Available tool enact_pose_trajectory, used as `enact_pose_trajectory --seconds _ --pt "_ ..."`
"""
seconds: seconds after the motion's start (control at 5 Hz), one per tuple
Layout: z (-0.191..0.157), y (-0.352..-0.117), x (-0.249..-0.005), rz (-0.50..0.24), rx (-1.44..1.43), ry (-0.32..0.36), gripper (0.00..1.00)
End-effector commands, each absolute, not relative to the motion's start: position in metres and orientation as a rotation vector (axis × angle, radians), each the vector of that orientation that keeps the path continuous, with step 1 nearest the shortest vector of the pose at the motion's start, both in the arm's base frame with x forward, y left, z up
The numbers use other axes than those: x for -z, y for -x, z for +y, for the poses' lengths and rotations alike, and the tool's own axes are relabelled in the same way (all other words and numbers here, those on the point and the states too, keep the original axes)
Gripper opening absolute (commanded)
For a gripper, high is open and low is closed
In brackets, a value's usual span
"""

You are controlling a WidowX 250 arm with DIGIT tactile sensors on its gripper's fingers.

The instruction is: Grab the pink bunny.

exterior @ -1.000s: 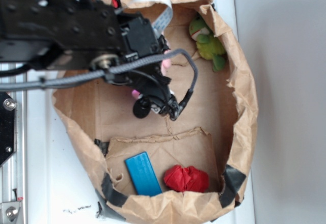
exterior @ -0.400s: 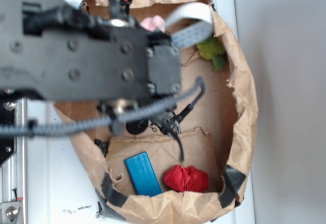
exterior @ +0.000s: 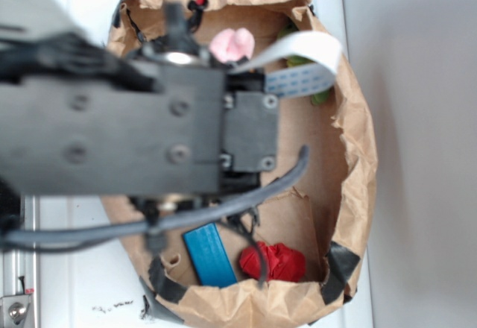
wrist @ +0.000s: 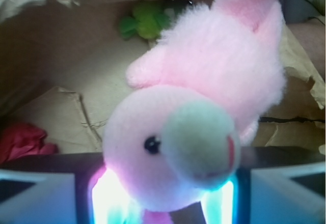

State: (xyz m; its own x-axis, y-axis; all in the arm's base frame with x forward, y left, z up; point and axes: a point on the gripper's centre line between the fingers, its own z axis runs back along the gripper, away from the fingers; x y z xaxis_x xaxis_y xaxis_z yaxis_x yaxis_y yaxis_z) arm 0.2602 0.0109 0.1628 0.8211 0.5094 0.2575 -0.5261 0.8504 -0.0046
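In the exterior view the blurred black arm (exterior: 127, 134) fills the left and middle of the frame, hanging over a brown paper bag (exterior: 356, 156) whose rolled rim sits on the white tabletop (exterior: 82, 298). Below the arm, on the cardboard floor of the bag, a blue rectangular block (exterior: 209, 256) lies just left of a red cloth ball (exterior: 274, 262), the two near each other but apart. Above the arm's top edge a patch of the pink bunny (exterior: 232, 44) shows, and a white ribbon cable (exterior: 298, 63) curves to the right, covering most of a green plush (exterior: 322, 97) by the bag's far wall. In the wrist view the tool (wrist: 163, 198) shows its two glowing fingers (wrist: 109, 196) pinching the pink bunny low on its head, its white muzzle and one dark eye turned toward the camera. It hangs clear of the cardboard floor, with the green plush behind it and the red cloth ball at the left edge.
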Motion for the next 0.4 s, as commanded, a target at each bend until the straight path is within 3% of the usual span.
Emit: enact_pose_trajectory --seconds 0.0,0.2 --pt "0.0254 -0.2686 -0.2024 -0.338 -0.536 0.007 0.0" --pt "0.0203 -0.2671 -0.1929 -0.41 -0.553 -0.047 1.0"
